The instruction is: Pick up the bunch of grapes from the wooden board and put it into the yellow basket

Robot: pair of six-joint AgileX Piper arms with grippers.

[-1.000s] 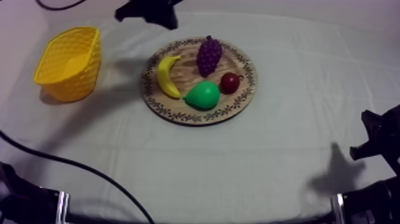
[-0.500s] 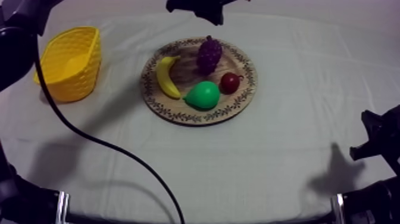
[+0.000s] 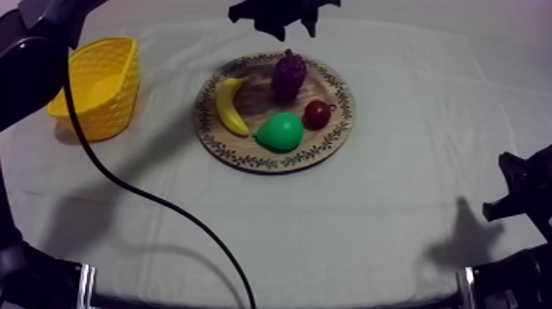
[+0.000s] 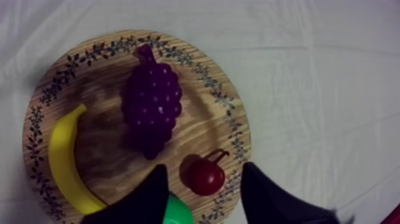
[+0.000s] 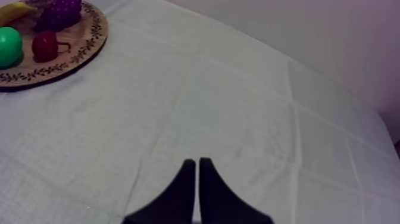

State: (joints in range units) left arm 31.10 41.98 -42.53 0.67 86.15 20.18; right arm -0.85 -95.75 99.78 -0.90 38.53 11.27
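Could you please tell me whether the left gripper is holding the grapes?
No, the fingers of the left gripper stand apart above the board, and the grapes lie free on it.

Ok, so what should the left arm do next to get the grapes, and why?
Probably ease the left pincer down over the bunch of grapes. It is open, above the wooden board, with its fingers over the grapes, which lie untouched.

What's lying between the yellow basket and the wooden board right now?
Nothing but bare cloth. The top view shows that stretch between the yellow basket and the wooden board with no fruit on it.
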